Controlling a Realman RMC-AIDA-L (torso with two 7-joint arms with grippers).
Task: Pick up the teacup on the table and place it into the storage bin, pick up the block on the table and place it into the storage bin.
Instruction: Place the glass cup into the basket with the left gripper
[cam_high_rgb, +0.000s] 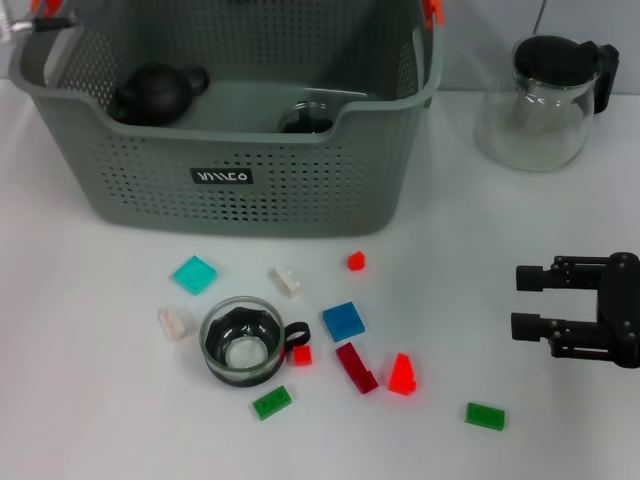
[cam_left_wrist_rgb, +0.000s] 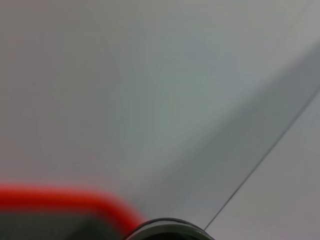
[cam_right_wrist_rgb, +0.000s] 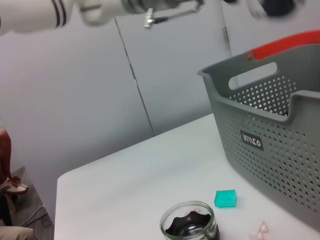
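Observation:
The glass teacup (cam_high_rgb: 240, 340) with a black insert and handle stands upright on the white table, in front of the storage bin (cam_high_rgb: 300, 190). The right wrist view also shows the teacup (cam_right_wrist_rgb: 189, 227) and the bin (cam_right_wrist_rgb: 270, 150). Several small blocks lie around the cup, among them a teal block (cam_high_rgb: 194, 274), a blue block (cam_high_rgb: 343, 321) and a red block (cam_high_rgb: 402, 374). My right gripper (cam_high_rgb: 520, 300) hovers open at the right, well apart from the cup, holding nothing. My left arm (cam_right_wrist_rgb: 100, 10) reaches high over the bin's far left corner.
Inside the bin sit a black teapot (cam_high_rgb: 155, 92) and a dark glass item (cam_high_rgb: 305, 120). A glass pitcher (cam_high_rgb: 535, 105) with a black lid stands at the back right. Green blocks (cam_high_rgb: 272, 402) (cam_high_rgb: 484, 416) lie near the front edge.

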